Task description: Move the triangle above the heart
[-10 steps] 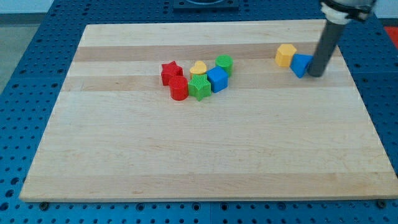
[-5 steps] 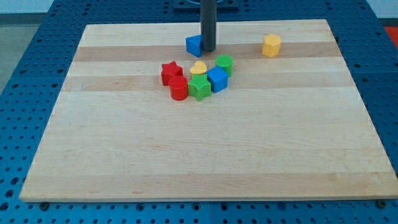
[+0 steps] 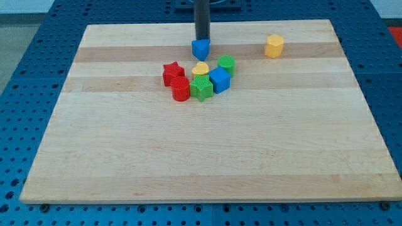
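At twelve o'clock of the blue triangle (image 3: 200, 49), the robot's tip (image 3: 202, 40) touches its far edge with no claw to open or close, and the triangle sits just above the yellow heart (image 3: 200, 68), so the task looks practically done

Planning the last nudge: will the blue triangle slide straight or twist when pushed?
The blue triangle probably slides easily: it looks small and rigid on the smooth board. With my tip at its top edge, an off-centre push may twist it.
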{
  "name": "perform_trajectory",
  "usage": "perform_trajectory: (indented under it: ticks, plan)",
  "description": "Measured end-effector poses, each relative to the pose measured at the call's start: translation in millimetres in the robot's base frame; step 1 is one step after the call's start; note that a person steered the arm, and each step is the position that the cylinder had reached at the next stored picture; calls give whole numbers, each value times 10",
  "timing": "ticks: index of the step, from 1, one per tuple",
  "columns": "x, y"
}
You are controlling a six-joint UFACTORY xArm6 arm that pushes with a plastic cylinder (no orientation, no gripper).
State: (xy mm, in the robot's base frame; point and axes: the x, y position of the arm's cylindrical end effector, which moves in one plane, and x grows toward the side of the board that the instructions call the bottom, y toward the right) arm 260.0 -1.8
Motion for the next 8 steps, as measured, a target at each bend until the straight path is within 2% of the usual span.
perform_trajectory:
  ticks: [1,3,4,6,7,8]
  plan:
    - [27,68]
    - [243,-489]
    - [326,-513]
    - [-466,-366]
    - [-482,618]
    - [-301,1653]
